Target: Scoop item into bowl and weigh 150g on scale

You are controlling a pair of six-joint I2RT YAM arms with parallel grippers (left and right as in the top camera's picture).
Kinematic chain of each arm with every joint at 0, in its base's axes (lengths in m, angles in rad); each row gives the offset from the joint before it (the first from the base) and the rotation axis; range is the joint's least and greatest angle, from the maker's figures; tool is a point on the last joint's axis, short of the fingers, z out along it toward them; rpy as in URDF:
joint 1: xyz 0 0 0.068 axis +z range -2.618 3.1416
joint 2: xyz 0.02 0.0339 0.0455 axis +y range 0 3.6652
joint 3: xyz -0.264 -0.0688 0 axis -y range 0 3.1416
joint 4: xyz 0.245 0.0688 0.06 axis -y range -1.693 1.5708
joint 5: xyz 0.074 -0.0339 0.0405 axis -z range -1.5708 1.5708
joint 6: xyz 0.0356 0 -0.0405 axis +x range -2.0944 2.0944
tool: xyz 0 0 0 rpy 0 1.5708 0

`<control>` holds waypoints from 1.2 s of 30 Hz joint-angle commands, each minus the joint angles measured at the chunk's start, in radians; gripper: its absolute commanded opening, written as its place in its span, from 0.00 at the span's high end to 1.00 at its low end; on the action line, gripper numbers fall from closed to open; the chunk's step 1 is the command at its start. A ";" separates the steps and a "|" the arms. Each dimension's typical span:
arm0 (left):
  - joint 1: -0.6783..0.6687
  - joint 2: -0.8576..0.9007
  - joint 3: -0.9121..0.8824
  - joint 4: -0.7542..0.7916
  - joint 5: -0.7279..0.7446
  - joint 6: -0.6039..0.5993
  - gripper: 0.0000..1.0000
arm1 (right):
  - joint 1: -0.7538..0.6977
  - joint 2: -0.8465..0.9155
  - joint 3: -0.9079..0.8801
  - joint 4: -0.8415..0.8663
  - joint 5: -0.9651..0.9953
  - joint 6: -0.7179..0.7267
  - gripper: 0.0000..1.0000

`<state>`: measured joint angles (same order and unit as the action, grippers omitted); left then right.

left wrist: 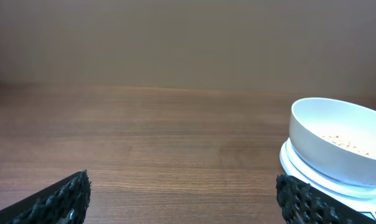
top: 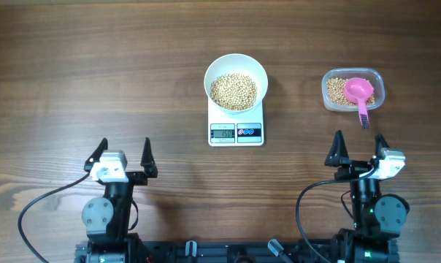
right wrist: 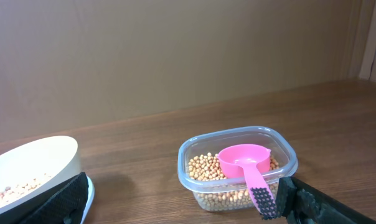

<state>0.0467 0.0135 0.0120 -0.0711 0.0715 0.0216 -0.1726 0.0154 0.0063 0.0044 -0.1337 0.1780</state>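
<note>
Overhead view: one wooden table (top: 74,66), with two arms at its near edge, one on each side.
Scale (top: 235,123): one, white and square, at the table's centre.
Bowl (top: 210,79): one, white and round, sitting on the scale.
Beans (top: 234,91): too many to count, in two lots; one heap fills the bowl, the other lies in the tub.
Tub (top: 327,82): one, clear plastic, to the right of the scale and apart from it.
Scoop (top: 359,91): one, pink, resting in the tub with its handle over the near rim.
Left gripper (top: 125,150): jaws wide apart, holding nothing, nearer than the scale and to its left.
Right gripper (top: 359,142): jaws wide apart, holding nothing, just short of the tub.
</note>
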 commanded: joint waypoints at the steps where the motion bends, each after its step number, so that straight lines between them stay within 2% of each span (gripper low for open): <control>1: -0.006 -0.011 -0.006 -0.005 -0.013 0.027 0.00 | 0.005 -0.012 -0.001 0.003 0.010 0.006 0.00; 36: -0.006 -0.011 -0.006 -0.005 -0.021 0.042 0.00 | 0.005 -0.012 -0.001 0.003 0.010 0.006 0.00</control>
<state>0.0460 0.0135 0.0120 -0.0715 0.0708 0.0475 -0.1726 0.0154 0.0063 0.0040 -0.1337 0.1783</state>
